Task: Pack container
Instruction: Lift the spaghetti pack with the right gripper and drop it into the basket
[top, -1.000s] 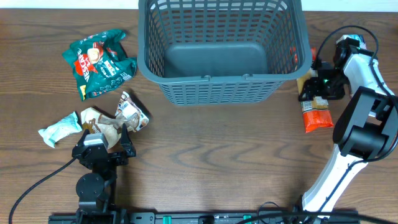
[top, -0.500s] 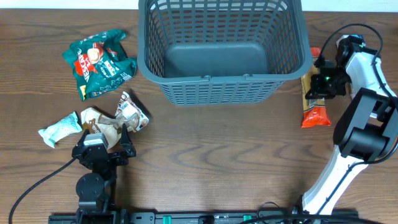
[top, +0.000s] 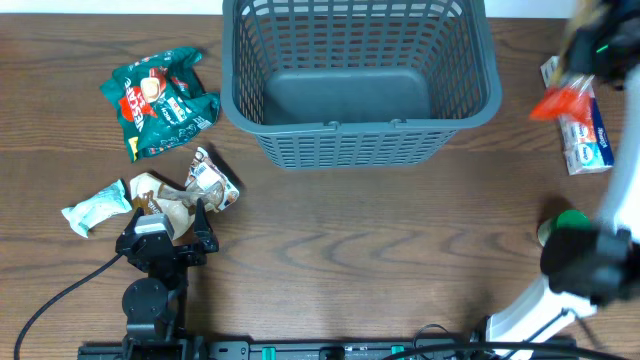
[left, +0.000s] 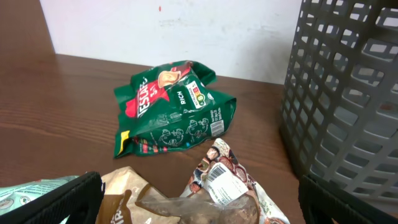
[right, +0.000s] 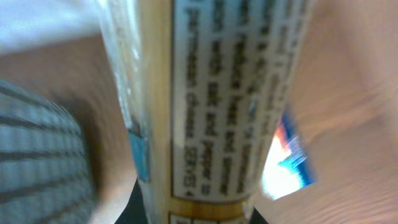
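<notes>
The container (top: 360, 75), a large dark grey slotted basket, stands at the back middle with nothing inside; its wall (left: 348, 93) fills the right of the left wrist view. My right gripper (top: 585, 62) is blurred, raised just right of the container's rim. It is shut on an orange packet (top: 560, 101), whose printed label (right: 236, 93) fills the right wrist view between the jaws (right: 199, 213). My left gripper (top: 165, 228) stands open near the table's front left, just short of a patterned packet (left: 224, 180) and a brown packet (left: 127, 199).
A green coffee packet (top: 160, 100) lies at the far left and shows as well in the left wrist view (left: 174, 109). A pale teal packet (top: 95, 210) lies left of my left gripper. A white-and-blue packet (top: 587, 138) and a green round thing (top: 570, 225) lie at the right.
My right gripper has shut on the orange packet and lifted it off the table, up and to the right. A white-and-blue packet now shows below it. The left arm has not moved.
</notes>
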